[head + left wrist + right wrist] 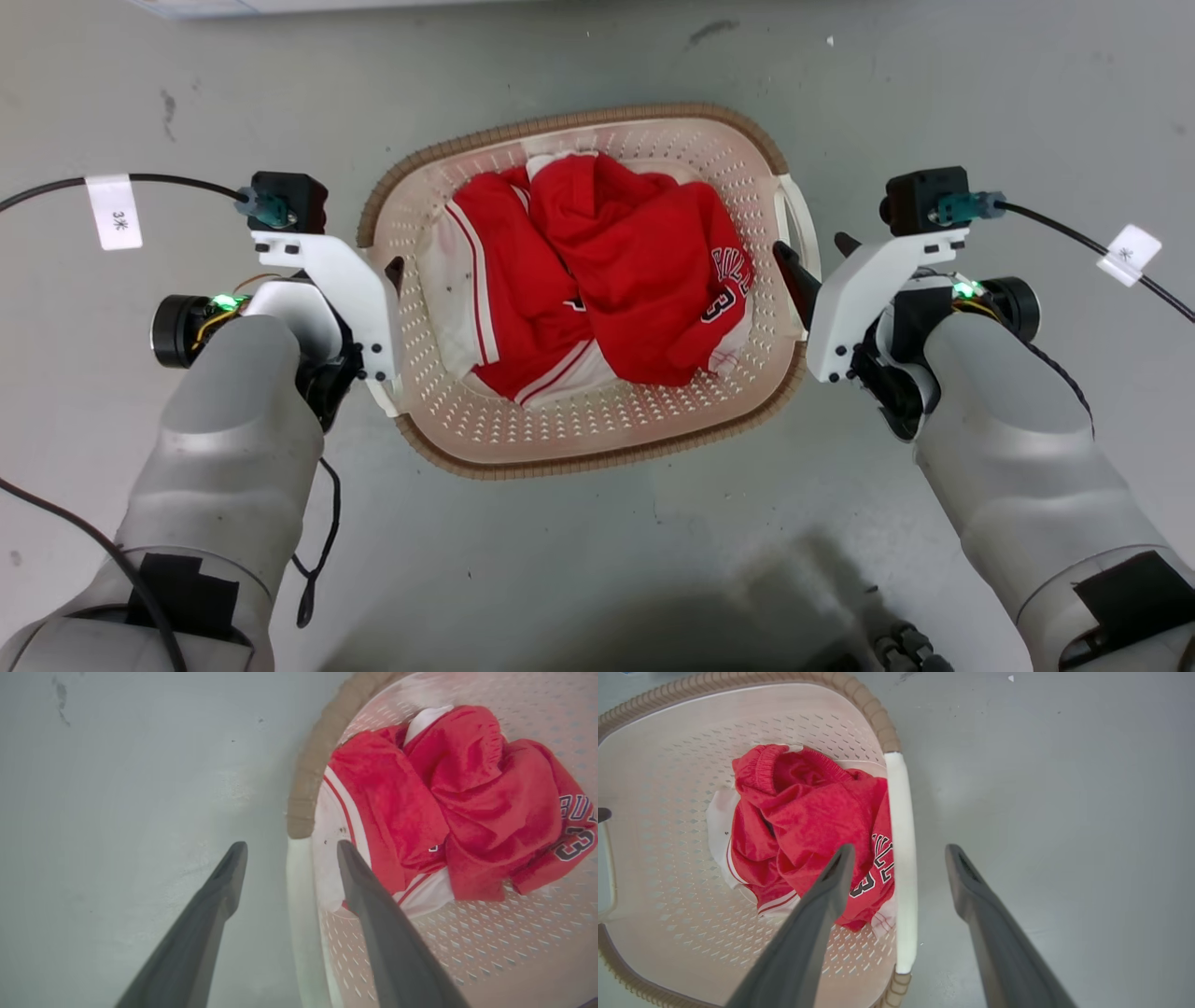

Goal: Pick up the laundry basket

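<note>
The laundry basket (597, 117) sits on the grey floor (597, 560) at my 12 o'clock, with a red jersey (644, 271) heaped inside. My left pincer (290, 845) stands apart astride the left handle (301, 914) at the basket's 9 o'clock. My right pincer (900, 848), also apart, straddles the right handle (901, 835) at 3 o'clock. If one side closes late or grips thinly, I judge the basket will tilt and spill.

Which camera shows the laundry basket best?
The head view: the laundry basket lies nearly whole, seen from above. The left wrist view catches one side; the right wrist view shows most, cropped at its edges.
</note>
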